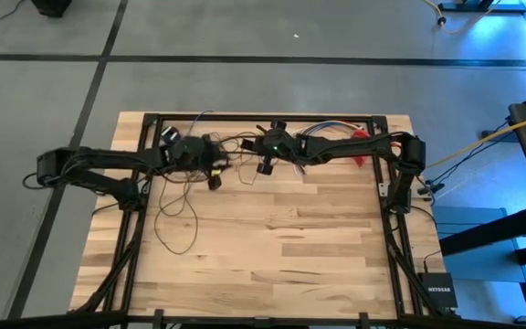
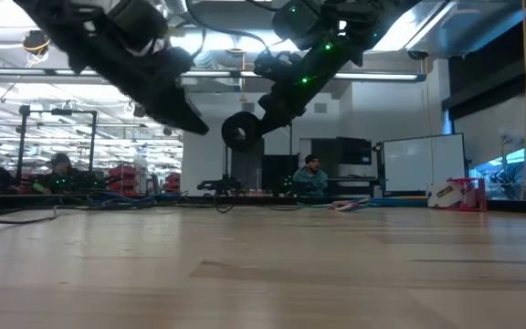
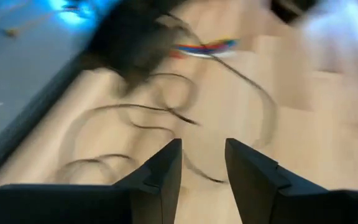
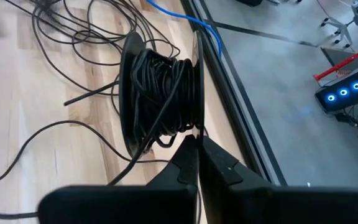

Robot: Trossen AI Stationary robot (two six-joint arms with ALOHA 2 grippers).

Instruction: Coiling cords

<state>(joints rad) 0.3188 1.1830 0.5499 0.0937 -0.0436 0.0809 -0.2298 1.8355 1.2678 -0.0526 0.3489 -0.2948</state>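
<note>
The right claw (image 4: 199,158) is pressed together, pinching the rim of a black spool (image 4: 160,99) that carries a thick winding of the cords (image 4: 73,37). In the right wrist view the spool sits directly ahead of the fingertips, with its near flange caught between them. Loose turns of the same dark wire spread over the wooden bench (image 4: 17,124) beyond the spool and to one side of it, crossing one another in wide loops. A blue cable (image 4: 191,22) runs along the bench's black edge frame just past the spool, and the grey floor lies beyond that.

The left claw (image 3: 202,163) is spread, its two dark fingers (image 3: 166,171) apart with nothing between them. It hangs above the bench, and thin loops of the cords lie ahead of it and under it on the wood. Farther ahead, a short bundle of multicoloured wires (image 3: 207,46) lies across the boards, with a dark blurred mass beside it that cannot be made out.

From above, both claws are near the far edge of the bench, close to each other, the left claw (image 1: 214,174) just beside the right claw (image 1: 265,164). A long loop of wire (image 1: 176,219) trails on the bench toward the near side from the left claw. Red and coloured wires (image 1: 336,128) lie along the far edge behind the right arm.

From bench level, the spool (image 2: 237,133) hangs raised, clear of the surface.
</note>
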